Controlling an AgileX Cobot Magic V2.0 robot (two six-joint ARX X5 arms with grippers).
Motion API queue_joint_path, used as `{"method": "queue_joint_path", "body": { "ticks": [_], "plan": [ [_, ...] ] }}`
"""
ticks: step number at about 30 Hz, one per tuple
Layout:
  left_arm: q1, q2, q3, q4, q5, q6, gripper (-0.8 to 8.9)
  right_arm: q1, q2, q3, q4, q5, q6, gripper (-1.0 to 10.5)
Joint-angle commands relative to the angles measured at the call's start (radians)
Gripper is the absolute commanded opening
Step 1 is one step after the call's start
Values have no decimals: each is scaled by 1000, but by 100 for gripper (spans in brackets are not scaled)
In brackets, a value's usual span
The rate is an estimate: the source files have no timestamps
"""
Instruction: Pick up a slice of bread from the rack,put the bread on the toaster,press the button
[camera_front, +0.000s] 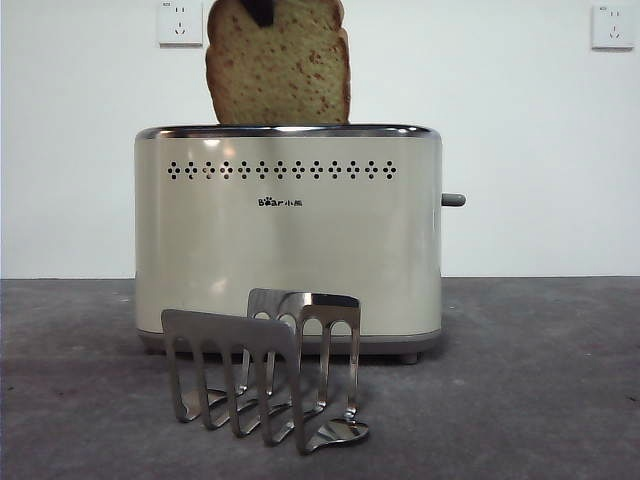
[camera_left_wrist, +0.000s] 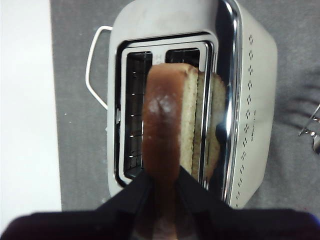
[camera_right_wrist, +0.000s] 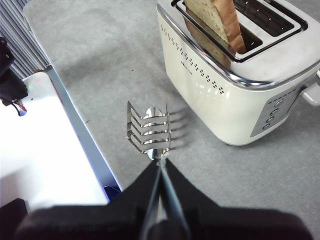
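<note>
The left gripper (camera_left_wrist: 162, 182) is closed on the crust edge of the slice of bread (camera_front: 278, 62), holding it upright above the toaster (camera_front: 288, 240); in the front view only a dark tip of that gripper shows at the top edge of the slice. The lower part of the slice stands in the toaster's slot on the side of the dotted front face, while most of it rises above the chrome rim. The right gripper (camera_right_wrist: 161, 172) hangs over the table (camera_front: 540, 380) near the rack (camera_front: 265, 375), its two jaws pressed together with nothing between them. The rack stands empty in front of the toaster, a little apart from it. The button (camera_front: 453, 200) sticks out of the toaster's narrow side, high in its travel and untouched.
</note>
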Motion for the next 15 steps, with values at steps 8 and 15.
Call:
{"method": "queue_joint_path", "body": {
  "ticks": [8,15],
  "plan": [
    [42,75,0,30,11,1,-8,1,-1,4,3,0,6,-4],
    [54,115,0,57,20,-3,-8,1,-1,4,3,0,6,-4]
  ]
}}
